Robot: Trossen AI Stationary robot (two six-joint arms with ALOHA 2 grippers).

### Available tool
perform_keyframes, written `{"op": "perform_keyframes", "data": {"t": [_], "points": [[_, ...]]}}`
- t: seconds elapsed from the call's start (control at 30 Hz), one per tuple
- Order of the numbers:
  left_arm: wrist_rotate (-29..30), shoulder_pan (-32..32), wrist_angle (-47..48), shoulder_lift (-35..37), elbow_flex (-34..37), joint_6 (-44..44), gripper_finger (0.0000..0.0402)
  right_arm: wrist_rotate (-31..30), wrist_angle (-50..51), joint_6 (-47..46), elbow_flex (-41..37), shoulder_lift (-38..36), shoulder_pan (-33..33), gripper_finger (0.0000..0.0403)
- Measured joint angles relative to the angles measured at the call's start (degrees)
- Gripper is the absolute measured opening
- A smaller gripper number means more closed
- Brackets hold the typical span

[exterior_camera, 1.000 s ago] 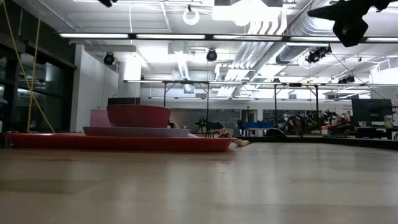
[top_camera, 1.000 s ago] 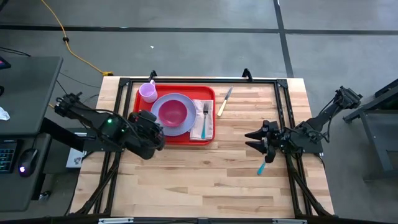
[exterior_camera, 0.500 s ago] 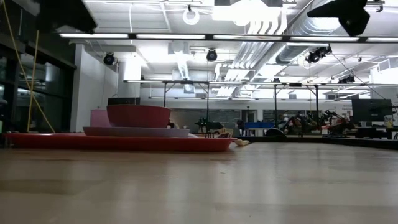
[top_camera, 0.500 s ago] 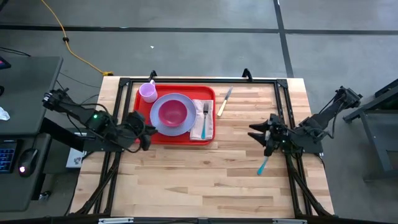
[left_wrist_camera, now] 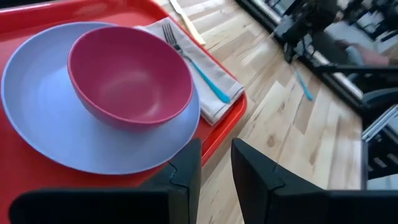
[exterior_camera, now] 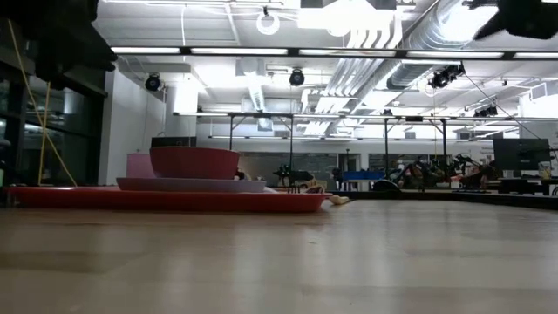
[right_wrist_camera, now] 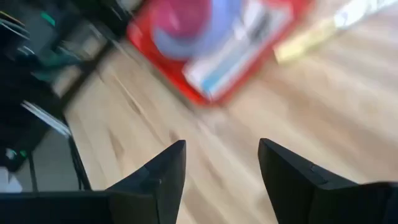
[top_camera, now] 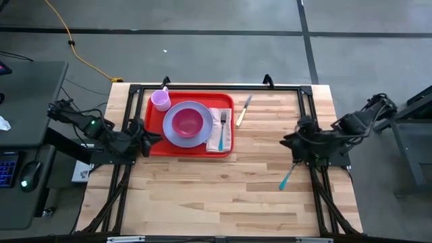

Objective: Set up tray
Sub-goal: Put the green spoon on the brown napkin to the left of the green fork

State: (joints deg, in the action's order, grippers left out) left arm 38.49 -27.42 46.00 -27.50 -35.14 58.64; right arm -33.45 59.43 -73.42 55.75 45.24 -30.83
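My left fingers [left_wrist_camera: 214, 177] hover narrowly parted, empty, just off the tray's [top_camera: 154, 150] near corner at upper left; drifting in could nudge it. My right fingers [right_wrist_camera: 221, 180], part open and empty, leave the teal utensil [top_camera: 286, 179] and knife [top_camera: 244, 109] off-tray. Both arms have pulled outward since.

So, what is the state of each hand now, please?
Left hand: open by a narrow gap, holding nothing, beside the tray.
Right hand: open, holding nothing.
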Motion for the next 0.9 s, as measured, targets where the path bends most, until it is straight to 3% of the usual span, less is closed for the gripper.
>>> {"op": "perform_keyframes", "data": {"t": [0.17,0.43,0.9], "points": [[0.04,0.0,-0.03,4.19,2.24,-0.87,0.0117,15.87,6.54,-12.18,2.0,5.07,4.05,0.0181],[-0.77,0.0,0.71,10.11,5.35,-1.81,0.0117,30.11,5.89,-27.94,0.28,13.28,6.54,0.0181],[-3.61,0.0,7.32,20.24,8.38,-3.33,0.0117,39.44,8.88,-35.49,0.26,29.62,6.86,0.0181]]}}
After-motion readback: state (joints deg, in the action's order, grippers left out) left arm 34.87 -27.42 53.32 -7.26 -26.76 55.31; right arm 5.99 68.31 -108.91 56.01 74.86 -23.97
